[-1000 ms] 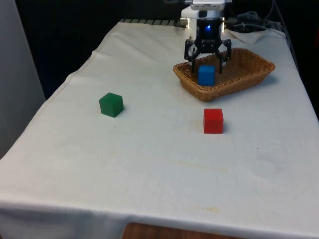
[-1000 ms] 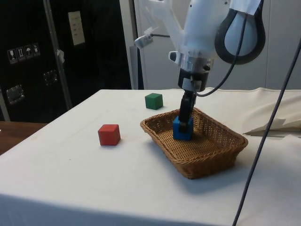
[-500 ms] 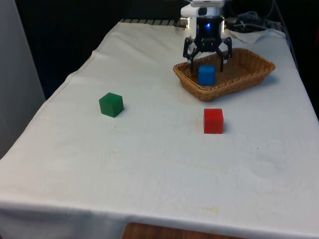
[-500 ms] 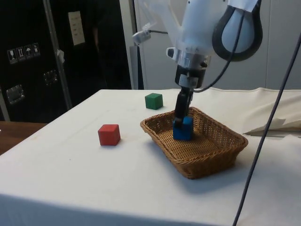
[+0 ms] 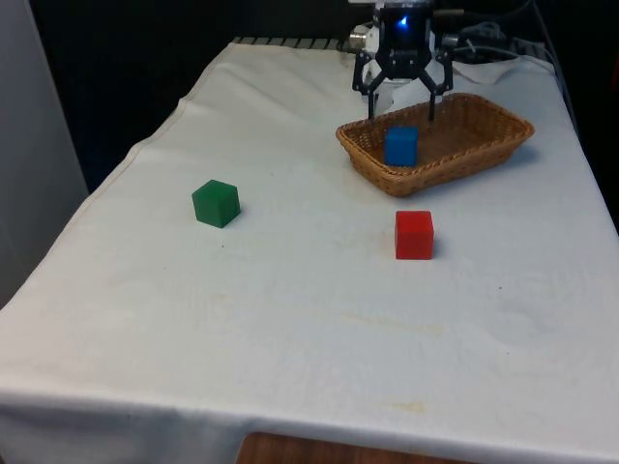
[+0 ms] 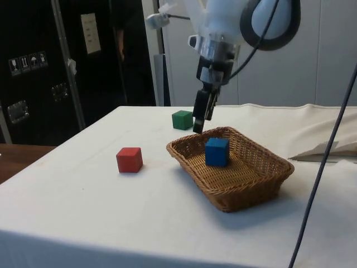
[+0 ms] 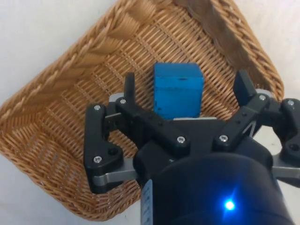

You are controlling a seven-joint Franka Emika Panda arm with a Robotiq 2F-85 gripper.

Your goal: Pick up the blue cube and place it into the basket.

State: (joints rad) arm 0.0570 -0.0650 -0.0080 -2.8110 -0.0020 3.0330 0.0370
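Blue cube inside basket, tool spread apart above its rim, touching nothing

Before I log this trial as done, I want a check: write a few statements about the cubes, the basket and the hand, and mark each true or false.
1. The blue cube lies inside the woven wicker basket. True.
2. The black two-finger hand grips the blue cube. False: it is open above the cube, apart from it.
3. The red cube sits on the white cloth outside the basket. True.
4. The green cube is stacked on the red cube. False: both rest apart on the cloth.
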